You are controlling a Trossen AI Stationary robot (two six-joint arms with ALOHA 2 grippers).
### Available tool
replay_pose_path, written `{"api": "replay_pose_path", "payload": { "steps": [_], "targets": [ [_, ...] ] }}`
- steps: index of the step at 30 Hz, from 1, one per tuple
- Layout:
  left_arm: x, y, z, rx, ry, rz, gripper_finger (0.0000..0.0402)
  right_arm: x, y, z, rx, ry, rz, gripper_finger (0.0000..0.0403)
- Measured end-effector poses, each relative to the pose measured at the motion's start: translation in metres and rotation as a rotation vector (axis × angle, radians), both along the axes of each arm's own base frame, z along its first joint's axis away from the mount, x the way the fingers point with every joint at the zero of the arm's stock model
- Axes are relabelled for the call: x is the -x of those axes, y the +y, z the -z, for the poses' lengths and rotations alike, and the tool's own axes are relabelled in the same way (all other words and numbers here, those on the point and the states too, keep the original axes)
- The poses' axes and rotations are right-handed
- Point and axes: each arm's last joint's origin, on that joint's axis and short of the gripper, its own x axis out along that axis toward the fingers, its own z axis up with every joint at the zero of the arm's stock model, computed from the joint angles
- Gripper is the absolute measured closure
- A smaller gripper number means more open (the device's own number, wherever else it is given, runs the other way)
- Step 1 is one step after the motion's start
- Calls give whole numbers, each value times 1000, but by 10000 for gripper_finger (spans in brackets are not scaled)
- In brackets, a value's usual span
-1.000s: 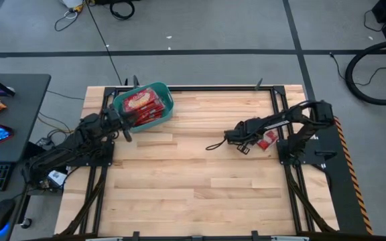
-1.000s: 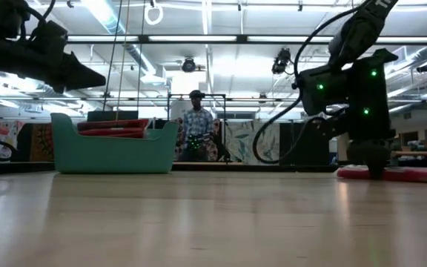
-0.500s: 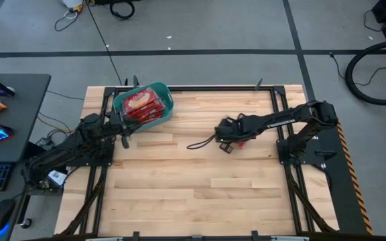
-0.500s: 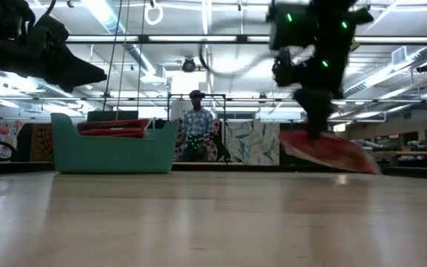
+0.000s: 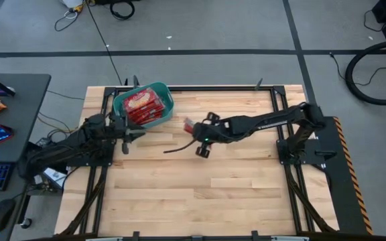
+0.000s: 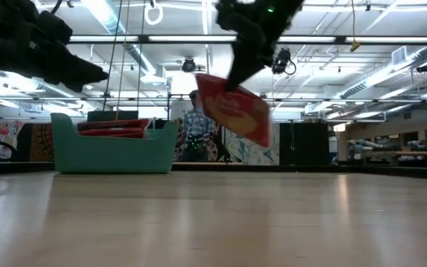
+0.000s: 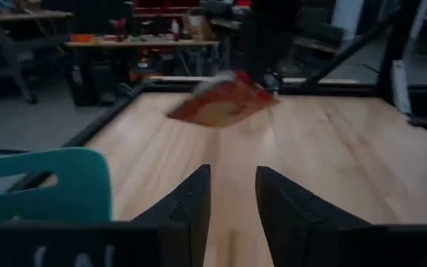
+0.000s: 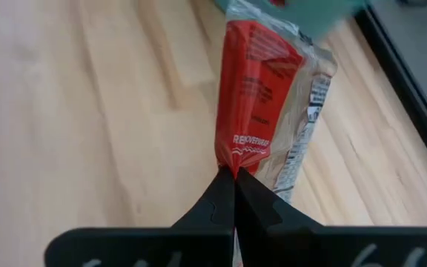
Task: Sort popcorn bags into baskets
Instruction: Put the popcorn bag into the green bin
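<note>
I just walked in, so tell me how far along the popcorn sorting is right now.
Several red bags already lie in the teal basket. The right gripper holds one more popcorn bag in the air, on its way there. The left gripper waits beside the basket. No other bags show on the table, so this looks like the last.

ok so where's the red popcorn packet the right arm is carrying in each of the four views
High view: the flat red popcorn packet shows just right of the teal-green plastic tub, at the right gripper.
Low view: it hangs in the air, upper centre, right of the tub.
Left wrist view: it hangs above the far tabletop.
Right wrist view: it fills the centre, pinched between the fingers.
Shared landmark: the tub.
</note>
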Motion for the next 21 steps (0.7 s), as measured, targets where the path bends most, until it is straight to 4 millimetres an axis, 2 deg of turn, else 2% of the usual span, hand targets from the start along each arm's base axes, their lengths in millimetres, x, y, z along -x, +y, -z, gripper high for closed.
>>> {"api": "replay_pose_path", "payload": {
  "steps": [6, 11, 16, 21],
  "targets": [
    [-8, 1, -3, -11, -23, -28, 262, -47, 6, -5, 65, -4, -122, 401],
    [-9, 3, -13, 1, -52, -90, 256, -86, 6, -13, 166, 3, -234, 401],
    [-2, 2, -23, 26, 7, -147, 256, -116, -8, -25, 270, -10, -297, 401],
    [4, -1, -21, 68, 45, -161, 256, -133, -30, -33, 405, 8, -291, 401]
  ]
}}
